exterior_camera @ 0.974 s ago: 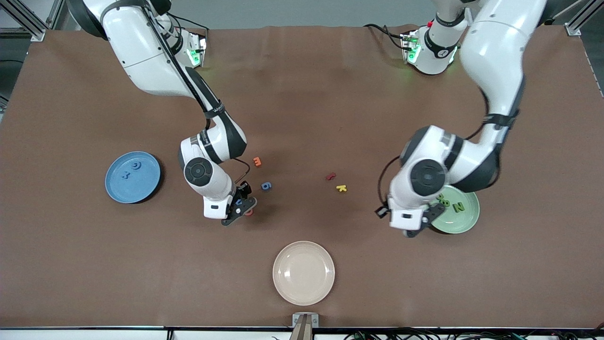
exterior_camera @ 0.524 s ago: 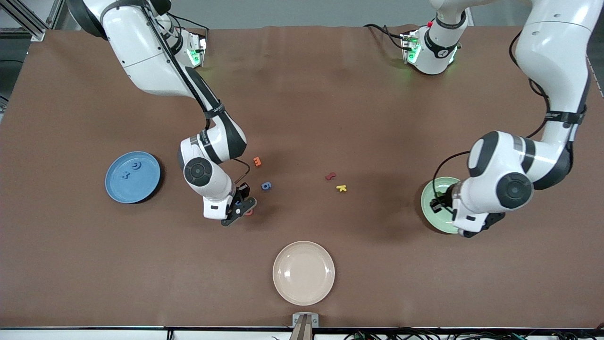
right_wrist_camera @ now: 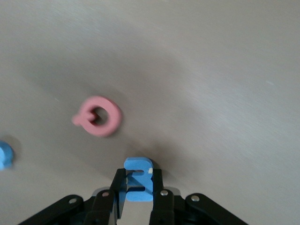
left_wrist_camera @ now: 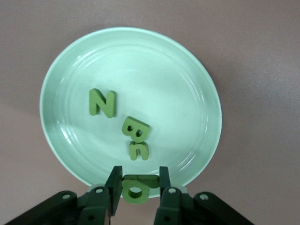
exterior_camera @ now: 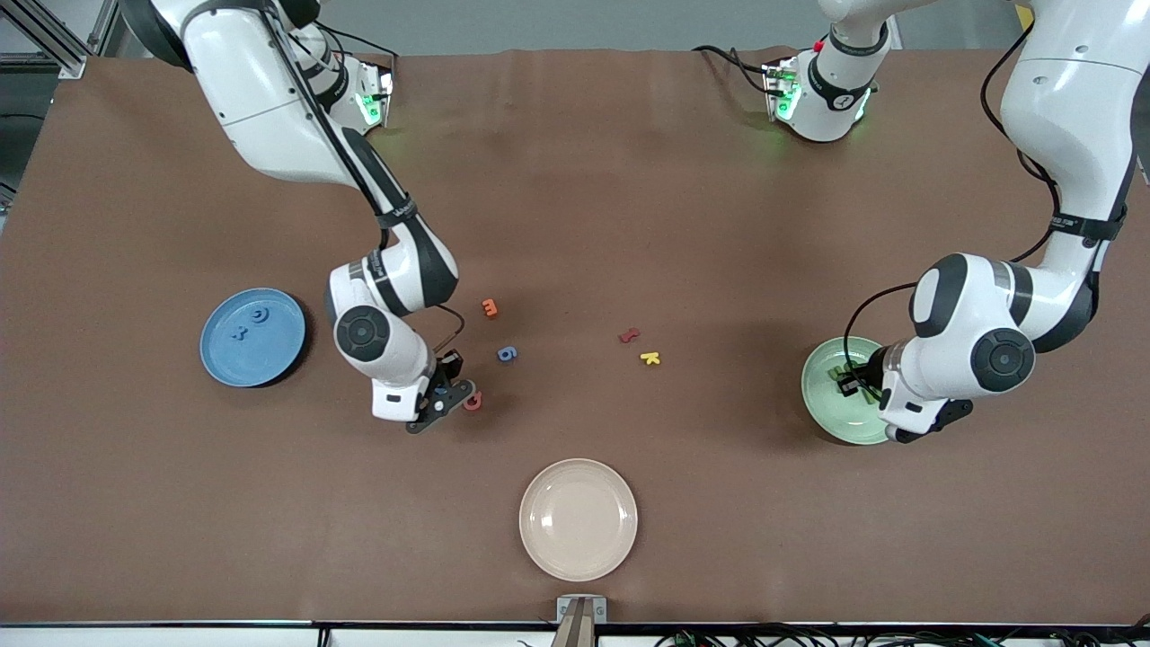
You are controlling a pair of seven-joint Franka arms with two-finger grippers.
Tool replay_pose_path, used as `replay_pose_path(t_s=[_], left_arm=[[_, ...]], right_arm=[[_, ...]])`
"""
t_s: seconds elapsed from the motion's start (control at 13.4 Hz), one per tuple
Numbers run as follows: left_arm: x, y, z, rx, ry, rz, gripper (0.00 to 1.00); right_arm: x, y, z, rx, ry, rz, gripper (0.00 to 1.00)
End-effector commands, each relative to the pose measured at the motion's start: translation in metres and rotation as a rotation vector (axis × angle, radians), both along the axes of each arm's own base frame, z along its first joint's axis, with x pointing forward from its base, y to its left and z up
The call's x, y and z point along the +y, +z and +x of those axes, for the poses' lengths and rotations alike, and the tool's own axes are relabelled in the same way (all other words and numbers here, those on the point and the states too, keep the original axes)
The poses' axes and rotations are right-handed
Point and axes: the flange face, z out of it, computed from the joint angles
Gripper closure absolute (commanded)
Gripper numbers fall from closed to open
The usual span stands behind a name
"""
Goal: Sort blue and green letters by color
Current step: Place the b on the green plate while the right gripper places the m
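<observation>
The right tool (right_wrist_camera: 137, 194) has just pinched shut on a blue letter (right_wrist_camera: 138, 180) and lifts it off the counter (exterior_camera: 575, 180), beside the pink letter (right_wrist_camera: 97, 116); the blue plate (exterior_camera: 269, 359) comes next, I think; the left tool (left_wrist_camera: 137, 190) has swung over the green plate (left_wrist_camera: 197, 93), gripping a green letter (left_wrist_camera: 137, 187) to drop in.

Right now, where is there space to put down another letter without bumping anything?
The cream plate holds nothing, and bare tablecloth lies all round it. The blue plate holds only two letters. It is crowded around the right gripper, with a pink letter and a blue letter close by. The green plate holds three letters under the left gripper.
</observation>
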Motion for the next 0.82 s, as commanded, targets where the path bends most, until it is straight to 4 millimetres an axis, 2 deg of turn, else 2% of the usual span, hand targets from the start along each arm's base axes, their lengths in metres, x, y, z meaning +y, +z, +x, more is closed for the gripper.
replay_pose_path(t_s=[0.0,0.15,0.3,0.45,0.6,0.75], left_arm=[[0.0,-0.012,-0.012,-0.016,-0.027,0.0,1.0],[0.018,-0.013,-0.014,-0.01,-0.024,-0.001,1.0],[0.02,-0.017,-0.012,-0.021,-0.02,-0.01,1.0],[0.022,-0.026,-0.008,-0.047,-0.012,-0.023,1.0],[0.027,-0.031,-0.002,-0.079,-0.029,-0.009,1.0],[0.032,-0.034,-0.002,-0.09,-0.064,0.026,0.99]], right_arm=[[-0.063,0.054,-0.019,0.021,0.047,0.0,0.78],[-0.128,0.074,-0.037,0.028,0.058,0.002,0.78],[-0.19,0.08,-0.055,0.037,0.075,0.007,0.78],[-0.25,0.075,-0.068,0.036,0.082,0.013,0.77],[-0.301,0.058,-0.078,-0.008,0.119,0.015,0.77],[-0.33,0.045,-0.087,-0.051,0.12,0.005,0.77]])
